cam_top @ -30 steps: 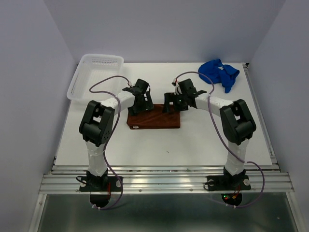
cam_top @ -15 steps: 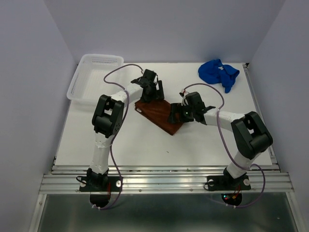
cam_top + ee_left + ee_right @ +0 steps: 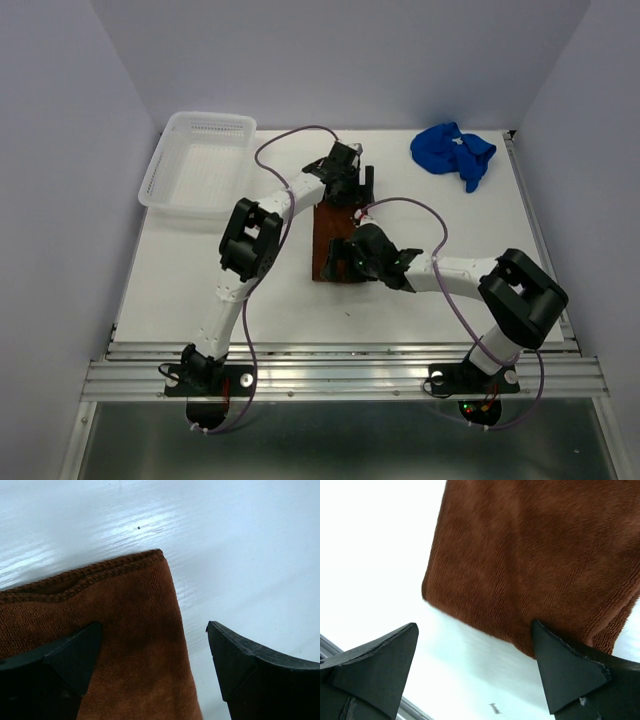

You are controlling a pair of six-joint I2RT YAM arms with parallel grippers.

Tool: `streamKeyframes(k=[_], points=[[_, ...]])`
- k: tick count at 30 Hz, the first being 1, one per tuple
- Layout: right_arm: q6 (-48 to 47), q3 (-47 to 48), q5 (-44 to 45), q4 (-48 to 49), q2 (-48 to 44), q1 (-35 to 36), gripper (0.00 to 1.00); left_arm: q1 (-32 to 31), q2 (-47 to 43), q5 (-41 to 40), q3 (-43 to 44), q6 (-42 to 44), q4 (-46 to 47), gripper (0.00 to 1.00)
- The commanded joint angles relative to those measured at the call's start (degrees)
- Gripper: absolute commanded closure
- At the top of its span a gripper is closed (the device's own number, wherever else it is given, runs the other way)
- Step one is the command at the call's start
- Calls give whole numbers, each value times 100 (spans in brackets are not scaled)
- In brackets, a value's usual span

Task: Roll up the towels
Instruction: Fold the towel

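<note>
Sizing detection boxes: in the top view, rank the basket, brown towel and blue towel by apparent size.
1. basket: clearly the largest.
2-3. brown towel and blue towel: they look about alike. The brown one lies folded flat and is partly hidden, and the blue one is bunched up, so I won't rank them against each other.

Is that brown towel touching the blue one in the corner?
Apart. The top external view shows the flat rust-brown cloth towel mid-table and the crumpled royal blue cloth towel at the far right corner, with bare white table between them.
</note>
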Motion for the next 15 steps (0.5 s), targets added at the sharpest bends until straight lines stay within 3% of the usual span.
streamKeyframes(k=[1,10,15], points=[[1005,74,807,58,-76,421,0,-50,306,200,344,48,-186,1],[1148,496,1431,-479,-13,791,0,-50,289,-98,231,-75,-204,1],[280,706,1757,-716,-531,906,0,-50,-96,-125,248,-5,-247,1]])
